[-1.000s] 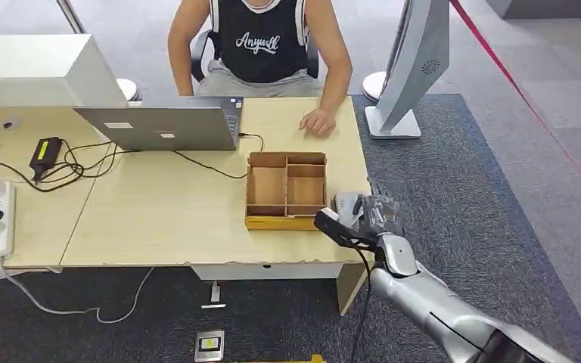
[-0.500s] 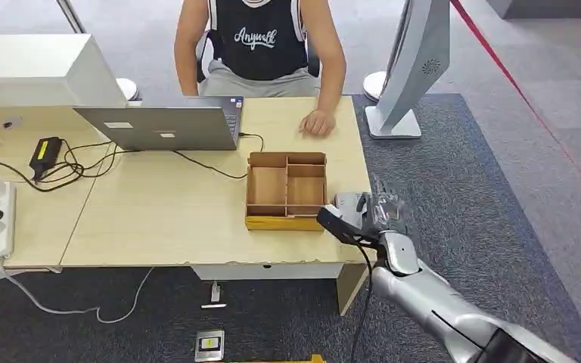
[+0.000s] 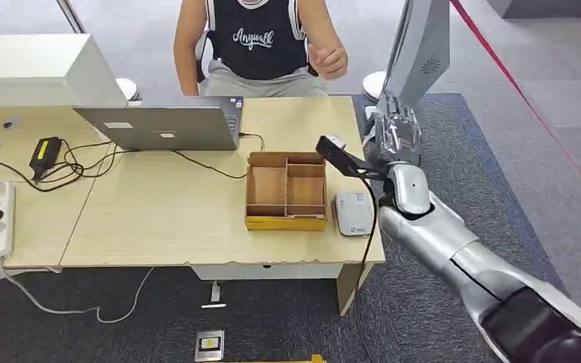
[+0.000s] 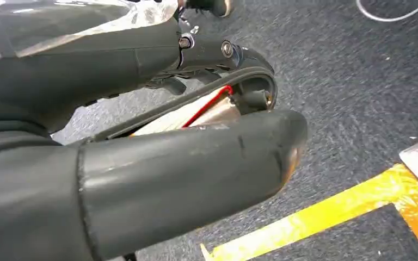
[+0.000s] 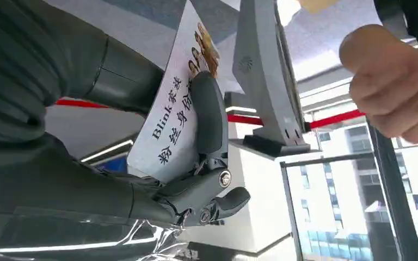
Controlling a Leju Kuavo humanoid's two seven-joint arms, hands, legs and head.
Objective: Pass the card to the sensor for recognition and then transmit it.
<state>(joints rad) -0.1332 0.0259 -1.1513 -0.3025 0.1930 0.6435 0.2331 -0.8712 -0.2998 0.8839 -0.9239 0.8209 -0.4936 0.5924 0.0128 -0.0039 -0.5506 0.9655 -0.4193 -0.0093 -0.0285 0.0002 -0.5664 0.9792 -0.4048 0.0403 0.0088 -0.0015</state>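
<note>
Head view: the silver right arm reaches over the far right corner of the pale wooden desk (image 3: 159,219); right hand (image 3: 396,136) raised near the grey upright kiosk stand (image 3: 416,60)
Right hand grip: fingers pinch a white printed card (image 5: 177,117); a dark finger (image 5: 209,117) lies across its face
Card axis: cannot tell which way its long axis points
Sensor: the small grey card reader (image 3: 353,212) lies on the desk, just right of the brown wooden divided tray (image 3: 286,190)
Person: a raised hand (image 3: 328,60) beyond the desk
Left hand (image 4: 168,163): cannot tell its state
</note>
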